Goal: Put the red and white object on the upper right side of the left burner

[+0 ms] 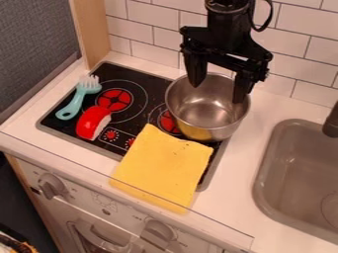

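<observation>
1. Nearest is the oven front [86, 200] with its knobs; the yellow cloth [163, 165] lies just behind, across the edges of the stovetop [132, 72] and counter [231, 197].
2. With twelve at the top of the view, the red and white toy [93, 122] lies on the stovetop at the left burner's [114, 100] seven o'clock, red side outward, white side facing the knobs' printed rings.
3. From the pincer [216, 93], the toy is well apart, between eight and nine o'clock and lower down.
4. The pincer hangs over the metal pot [204, 111], open, its fingers spread wide.
5. The teal brush [82, 96] lies near the toy, toward eleven o'clock, bristles upward in the view.
6. The sink [297, 170] sits between four and five o'clock from the pot.
</observation>
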Available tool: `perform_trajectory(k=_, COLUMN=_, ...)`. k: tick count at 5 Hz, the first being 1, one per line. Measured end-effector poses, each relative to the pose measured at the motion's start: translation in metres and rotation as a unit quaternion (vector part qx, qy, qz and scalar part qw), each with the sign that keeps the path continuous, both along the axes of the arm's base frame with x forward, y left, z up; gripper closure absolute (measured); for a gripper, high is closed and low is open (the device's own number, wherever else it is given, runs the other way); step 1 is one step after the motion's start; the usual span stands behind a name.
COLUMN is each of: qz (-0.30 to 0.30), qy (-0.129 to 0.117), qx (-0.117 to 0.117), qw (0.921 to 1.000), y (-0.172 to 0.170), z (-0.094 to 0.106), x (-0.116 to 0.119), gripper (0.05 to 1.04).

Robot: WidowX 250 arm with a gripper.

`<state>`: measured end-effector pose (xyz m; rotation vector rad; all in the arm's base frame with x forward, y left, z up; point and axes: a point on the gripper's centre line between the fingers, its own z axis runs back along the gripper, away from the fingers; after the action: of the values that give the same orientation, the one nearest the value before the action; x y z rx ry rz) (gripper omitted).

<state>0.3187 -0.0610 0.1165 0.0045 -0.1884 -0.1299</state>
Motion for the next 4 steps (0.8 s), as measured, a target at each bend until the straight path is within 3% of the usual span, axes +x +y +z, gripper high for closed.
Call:
perform_trajectory(k=2, qz=0.031, qy=0.033, qx=-0.008, qw=0.9990, y=0.019, z=-0.021, x=-0.012, gripper=0.083)
perform_trajectory(k=3, qz=0.056, qy=0.026, qx=-0.016, qw=0.9980, y=0.043, z=-0.019, x=-0.024, gripper=0.083)
perform_trajectory(k=4, qz=0.090, qy=0.027, qx=0.002, qw=0.9956, y=0.094, z=-0.021, x=-0.051, gripper=0.083)
